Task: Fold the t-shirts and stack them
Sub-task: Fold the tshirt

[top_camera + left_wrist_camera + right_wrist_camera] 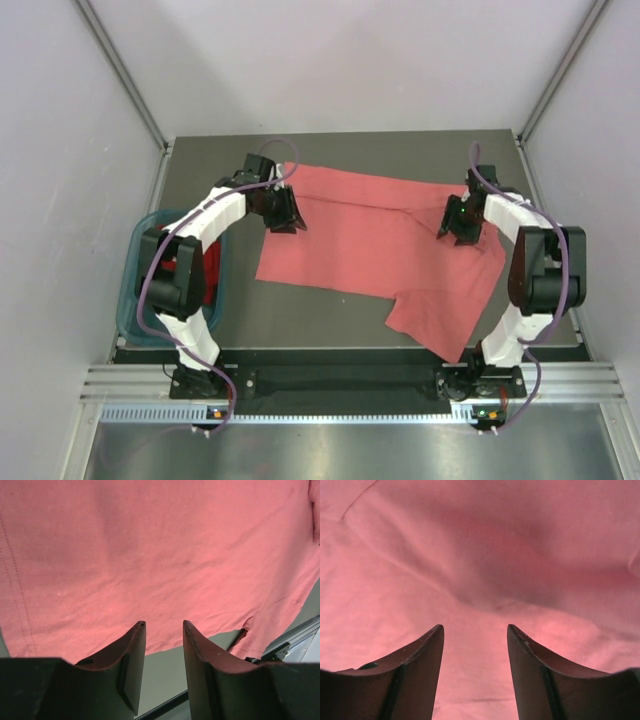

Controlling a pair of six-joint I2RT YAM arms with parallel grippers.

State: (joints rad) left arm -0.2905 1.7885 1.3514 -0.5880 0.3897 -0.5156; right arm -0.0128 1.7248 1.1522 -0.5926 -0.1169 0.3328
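Basket (pixel 135 292) of teal plastic sits well to the left of the salmon-pink t-shirt (pixel 370 240), at the left edge of the desk (pixel 300 335). Deep red t-shirt (pixel 184 268) cloth shows inside it, mostly hidden behind the left arm, so how it lies cannot be told.

The left tool (pixel 285 212) is at the pink t-shirt's left edge, toward the far corner. In the left wrist view its fingers stand apart with nothing between them (pixel 162 626). Their tips are just over the shirt's (pixel 150 545) near hem, and bare desk (pixel 165 680) shows in the gap below. A line of stitching runs down the cloth at the left side of that view.

The pink t-shirt lies spread across the middle of the desk, fairly flat, with a long crease running across its far part. Its near right portion stretches diagonally toward the near edge of the desk and ends close to the right arm's base.

The right tool (pixel 456 222) is over the pink t-shirt's right side, toward the far edge. In the right wrist view its fingers are spread wide (pixel 475 627) and grip nothing. Only pink cloth (pixel 480 545) fills that view, with soft wrinkles. Whether the fingertips touch the cloth cannot be told.
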